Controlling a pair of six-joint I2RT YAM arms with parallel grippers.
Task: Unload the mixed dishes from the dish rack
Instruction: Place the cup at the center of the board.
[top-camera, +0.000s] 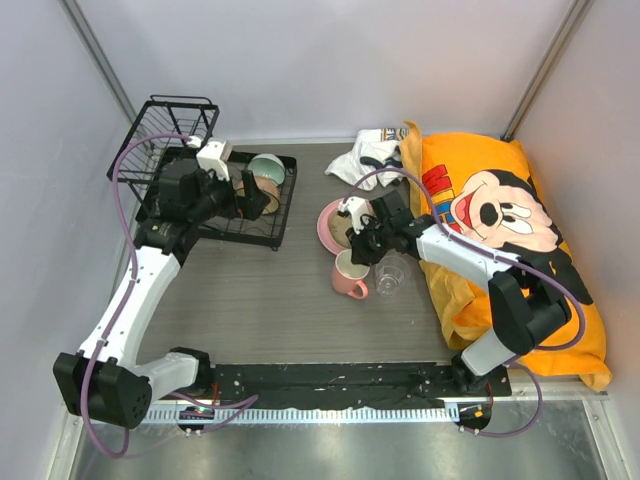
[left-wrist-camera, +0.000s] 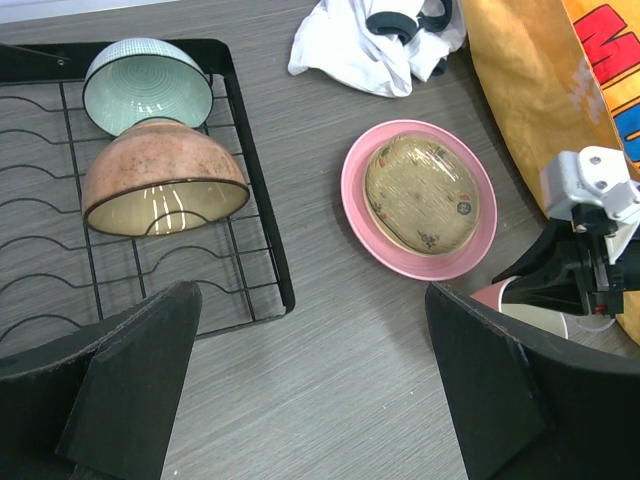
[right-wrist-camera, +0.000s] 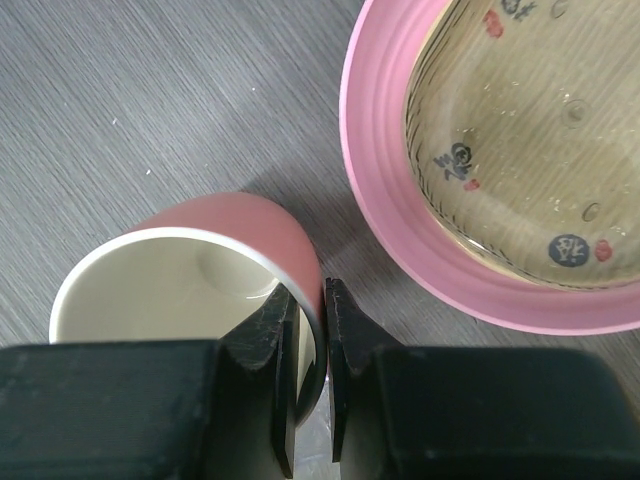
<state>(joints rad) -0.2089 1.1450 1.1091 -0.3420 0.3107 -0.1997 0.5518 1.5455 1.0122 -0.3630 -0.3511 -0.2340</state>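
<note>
Pinching rim of upright pink mug (right-wrist-camera: 190, 285) with right claw (right-wrist-camera: 308, 300), beside pink plate (left-wrist-camera: 352, 190) cradling tan dish (left-wrist-camera: 418, 193). Holding left claw (left-wrist-camera: 310, 330) wide, empty.

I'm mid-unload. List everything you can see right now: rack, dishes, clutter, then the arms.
dish rack: one, black wire, far left of the table
mint-green bowl: one, tilted in the rack's lower tray
brown bowl: one, speckled salmon-brown outside, cream inside, in the rack against the mint one
pink plate: one, on the table right of the rack
tan dish: one, patterned, lying on the plate
pink mug: one, upright near the plate
glass cup: one, clear, beside the mug
white cloth: one, crumpled, at the back
orange cushion: one, cartoon mouse print, right side
table: one, grey wood grain
left gripper: open, over the rack's edge
right gripper: shut on the mug's rim
</note>
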